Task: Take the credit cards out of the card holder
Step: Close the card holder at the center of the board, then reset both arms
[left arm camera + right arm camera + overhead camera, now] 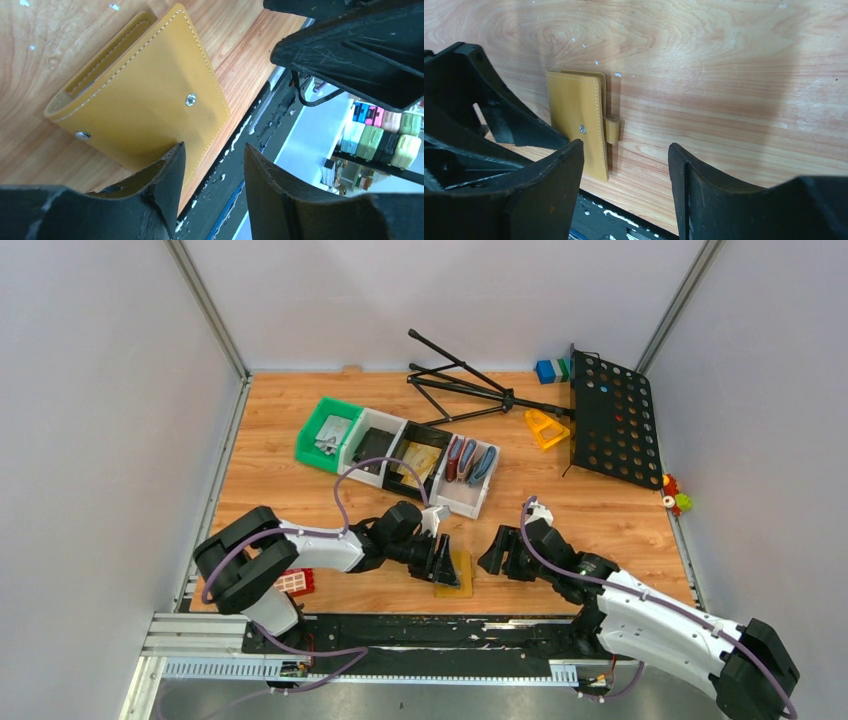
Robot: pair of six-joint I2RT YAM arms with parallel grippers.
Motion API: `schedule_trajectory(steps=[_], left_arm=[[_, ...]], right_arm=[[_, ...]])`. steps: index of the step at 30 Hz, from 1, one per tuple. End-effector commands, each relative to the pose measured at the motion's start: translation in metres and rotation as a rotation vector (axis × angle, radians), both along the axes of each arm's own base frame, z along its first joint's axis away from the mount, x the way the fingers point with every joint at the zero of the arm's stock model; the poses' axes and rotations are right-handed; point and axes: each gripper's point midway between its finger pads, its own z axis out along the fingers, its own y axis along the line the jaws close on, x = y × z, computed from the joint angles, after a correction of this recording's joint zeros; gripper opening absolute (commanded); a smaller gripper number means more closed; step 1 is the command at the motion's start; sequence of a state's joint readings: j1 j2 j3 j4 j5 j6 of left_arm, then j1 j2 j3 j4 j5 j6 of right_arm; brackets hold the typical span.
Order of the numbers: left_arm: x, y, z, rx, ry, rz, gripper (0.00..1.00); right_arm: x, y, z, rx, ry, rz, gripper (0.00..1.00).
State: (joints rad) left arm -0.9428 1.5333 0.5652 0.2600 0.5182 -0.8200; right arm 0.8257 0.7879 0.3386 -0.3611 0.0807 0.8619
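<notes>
The mustard card holder [459, 574] lies folded shut on the wood near the table's front edge, stud side up. It shows in the left wrist view [145, 95] and in the right wrist view [576, 117], where its strap sticks out on the right. No credit cards show at the holder. My left gripper [443, 562] is open and empty, low over the holder's left edge. One of its fingers [167, 175] overlaps the holder's edge, and I cannot tell if it touches. My right gripper [500, 553] is open and empty, apart to the holder's right [626, 147].
A row of bins stands behind: green [328, 435], white [378, 445], black with a tan item [415, 465], and white with red and blue wallets [468, 465]. A black perforated stand [610, 415] and tripod [470, 390] lie at the back. A red block [295, 582] lies front left. A black rail [400, 630] runs along the front.
</notes>
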Motion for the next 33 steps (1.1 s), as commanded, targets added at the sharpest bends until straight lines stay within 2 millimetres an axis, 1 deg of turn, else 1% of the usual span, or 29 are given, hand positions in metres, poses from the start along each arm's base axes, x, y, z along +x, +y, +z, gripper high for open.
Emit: schedule_trajectory(steps=[1,4,7,9,11,12,13,14,15,16,17,19,21,22,24,25,26,27,29,33], left_arm=[[0.008,-0.010,-0.010,-0.013,-0.044,-0.008,0.55],[0.010,-0.007,-0.017,0.007,-0.049,0.001,0.55],[0.010,-0.005,-0.017,0.014,-0.057,-0.001,0.55],[0.012,-0.005,-0.007,0.001,-0.080,0.000,0.55],[0.016,-0.003,0.014,-0.021,-0.141,0.009,0.55],[0.019,0.000,0.024,-0.017,-0.184,0.015,0.57],[0.025,0.005,0.034,-0.007,-0.228,0.030,0.61],[0.028,0.011,0.045,0.006,-0.269,0.043,0.67],[0.032,0.017,0.055,0.018,-0.311,0.060,0.75],[0.036,0.027,0.061,0.055,-0.344,0.083,0.88],[0.039,0.034,0.069,0.069,-0.378,0.102,0.98],[0.045,0.046,0.087,0.090,-0.445,0.139,1.00],[0.050,0.058,0.105,0.092,-0.510,0.172,1.00],[0.053,0.063,0.113,0.095,-0.546,0.185,1.00],[0.058,0.075,0.127,0.097,-0.617,0.223,1.00],[0.064,0.085,0.133,0.109,-0.661,0.263,1.00],[0.069,0.094,0.139,0.123,-0.698,0.306,1.00],[0.079,0.110,0.144,0.159,-0.743,0.385,1.00],[0.089,0.134,0.153,0.201,-0.816,0.486,1.00],[0.107,0.177,0.164,0.283,-0.954,0.661,1.00]], right_arm=[[0.009,-0.001,0.013,0.010,-0.059,-0.008,0.62],[0.011,-0.004,0.019,0.016,-0.090,-0.018,0.62],[0.014,-0.008,0.024,0.016,-0.121,-0.034,0.62],[0.016,-0.012,0.028,0.011,-0.146,-0.043,0.62],[0.018,-0.015,0.034,0.004,-0.178,-0.043,0.62],[0.019,-0.017,0.037,-0.001,-0.196,-0.044,0.63],[0.021,-0.018,0.042,-0.004,-0.218,-0.042,0.64],[0.023,-0.019,0.049,-0.006,-0.248,-0.035,0.65],[0.026,-0.019,0.056,-0.007,-0.279,-0.030,0.66],[0.028,-0.021,0.065,-0.014,-0.322,-0.016,0.68],[0.032,-0.023,0.073,-0.023,-0.361,-0.020,0.71],[0.040,-0.030,0.088,-0.038,-0.432,-0.046,0.76],[0.047,-0.036,0.100,-0.057,-0.497,-0.064,0.95],[0.051,-0.038,0.108,-0.076,-0.540,-0.058,0.99],[0.057,-0.042,0.121,-0.107,-0.594,-0.067,1.00],[0.060,-0.043,0.125,-0.127,-0.609,-0.069,1.00],[0.063,-0.045,0.130,-0.146,-0.623,-0.072,1.00],[0.067,-0.047,0.133,-0.169,-0.636,-0.083,1.00],[0.073,-0.048,0.137,-0.210,-0.663,-0.082,1.00],[0.093,-0.067,0.137,-0.320,-0.695,-0.158,1.00]])
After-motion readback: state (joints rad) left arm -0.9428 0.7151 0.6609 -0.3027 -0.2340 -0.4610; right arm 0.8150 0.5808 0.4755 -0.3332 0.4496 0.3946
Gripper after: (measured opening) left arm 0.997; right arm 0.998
